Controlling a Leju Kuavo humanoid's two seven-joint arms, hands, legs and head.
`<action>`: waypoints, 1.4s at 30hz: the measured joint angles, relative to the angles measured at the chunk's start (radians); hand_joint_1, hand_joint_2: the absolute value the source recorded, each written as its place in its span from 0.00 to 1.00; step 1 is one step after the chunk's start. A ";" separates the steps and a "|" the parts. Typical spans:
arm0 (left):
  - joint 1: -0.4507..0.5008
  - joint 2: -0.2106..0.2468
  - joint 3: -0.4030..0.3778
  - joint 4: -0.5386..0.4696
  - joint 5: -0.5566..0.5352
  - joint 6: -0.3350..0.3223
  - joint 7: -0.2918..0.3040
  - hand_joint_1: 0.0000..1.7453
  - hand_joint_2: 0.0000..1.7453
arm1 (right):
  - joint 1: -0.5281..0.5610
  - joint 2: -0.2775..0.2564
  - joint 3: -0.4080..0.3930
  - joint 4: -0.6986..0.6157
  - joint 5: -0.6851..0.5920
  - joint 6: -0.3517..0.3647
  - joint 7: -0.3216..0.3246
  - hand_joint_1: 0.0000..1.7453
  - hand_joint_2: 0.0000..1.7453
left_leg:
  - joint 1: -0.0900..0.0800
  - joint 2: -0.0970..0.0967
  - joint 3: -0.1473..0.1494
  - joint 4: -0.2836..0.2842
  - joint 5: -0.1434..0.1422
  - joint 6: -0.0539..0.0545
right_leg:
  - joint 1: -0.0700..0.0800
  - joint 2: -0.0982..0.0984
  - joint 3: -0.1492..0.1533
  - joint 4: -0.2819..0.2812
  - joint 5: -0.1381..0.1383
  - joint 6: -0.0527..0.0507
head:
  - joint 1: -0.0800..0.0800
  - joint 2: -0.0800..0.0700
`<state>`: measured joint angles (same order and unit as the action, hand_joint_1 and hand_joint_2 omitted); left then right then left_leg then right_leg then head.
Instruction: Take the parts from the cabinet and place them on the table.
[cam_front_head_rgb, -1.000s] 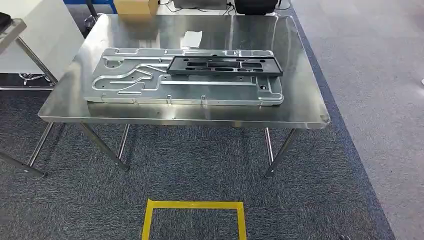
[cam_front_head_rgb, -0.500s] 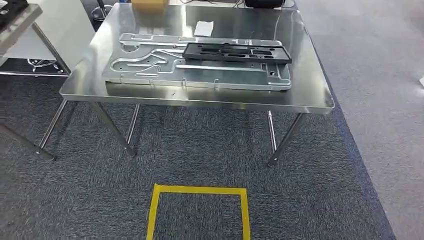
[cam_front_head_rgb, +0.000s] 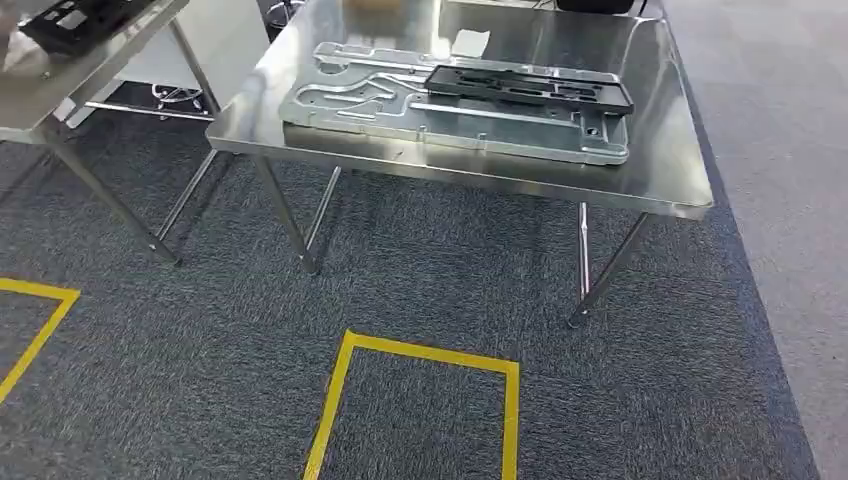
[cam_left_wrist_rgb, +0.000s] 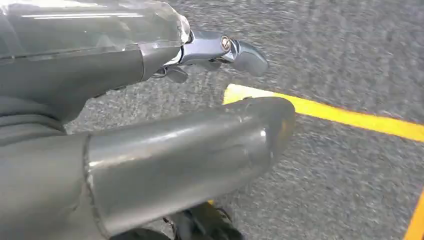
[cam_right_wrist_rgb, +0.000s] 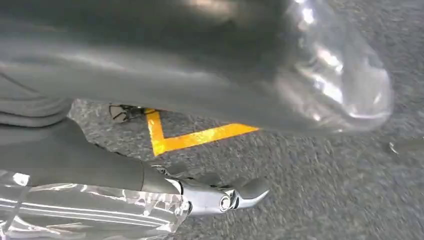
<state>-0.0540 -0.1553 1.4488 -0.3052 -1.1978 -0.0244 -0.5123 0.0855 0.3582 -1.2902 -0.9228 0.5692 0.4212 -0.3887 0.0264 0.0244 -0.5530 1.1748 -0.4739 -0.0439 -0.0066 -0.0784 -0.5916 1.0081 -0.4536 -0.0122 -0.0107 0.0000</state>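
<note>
The black plastic frame part (cam_front_head_rgb: 530, 88) lies flat on top of the large silver machined plate (cam_front_head_rgb: 455, 103), along that plate's far edge toward 1 o'clock, and both rest on the steel desk (cam_front_head_rgb: 660, 180). Another dark part (cam_front_head_rgb: 75, 17) sits on a second steel desk (cam_front_head_rgb: 60, 95) at 10 o'clock, well apart from the first.

Against the frames from a second and half a second ago the whole head view has swung: the desk with the plate now sits higher and further toward 1 o'clock, the second desk has come further into sight, and a second yellow tape corner (cam_front_head_rgb: 40, 320) shows at 8 o'clock beside the yellow floor square (cam_front_head_rgb: 420, 352). The camera has turned; the parts lie as they did on the plate.

The left hand (cam_left_wrist_rgb: 200, 110) hangs over grey carpet (cam_front_head_rgb: 250, 350), thumb and fingers apart, holding nothing. The right hand (cam_right_wrist_rgb: 200, 165) hangs likewise above the carpet, spread and bare.
</note>
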 joint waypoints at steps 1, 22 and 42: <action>-0.006 -0.001 0.000 0.000 -0.001 0.000 0.000 0.00 0.00 | -0.005 -0.001 -0.007 0.003 0.005 0.000 0.000 0.00 0.00 | -0.002 0.033 0.069 -0.085 -0.048 -0.003 | 0.004 -0.008 -0.010 0.015 0.001 0.005 | -0.002 0.000; 0.004 -0.003 0.001 -0.001 -0.015 0.015 -0.011 0.00 0.00 | -0.047 -0.006 -0.106 0.040 0.131 0.012 -0.018 0.00 0.00 | -0.018 -0.099 -0.100 -0.151 0.078 0.039 | 0.002 0.101 0.176 -0.071 -0.089 -0.012 | 0.006 0.000; -0.001 -0.002 0.001 -0.001 -0.017 0.027 -0.008 0.00 0.00 | -0.065 -0.018 -0.169 0.081 0.239 -0.014 -0.014 0.00 0.00 | -0.011 -0.043 -0.015 -0.159 0.003 0.081 | -0.002 0.073 -0.037 0.298 -0.242 0.050 | 0.010 0.000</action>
<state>-0.0549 -0.1572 1.4500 -0.3059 -1.2146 0.0027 -0.5207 0.0203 0.3403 -1.4595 -0.8416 0.8086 0.4075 -0.4025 0.0150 -0.0187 -0.5678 1.0157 -0.4705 0.0369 -0.0087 -0.0052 -0.6285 1.3057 -0.6961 0.0377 -0.0004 0.0000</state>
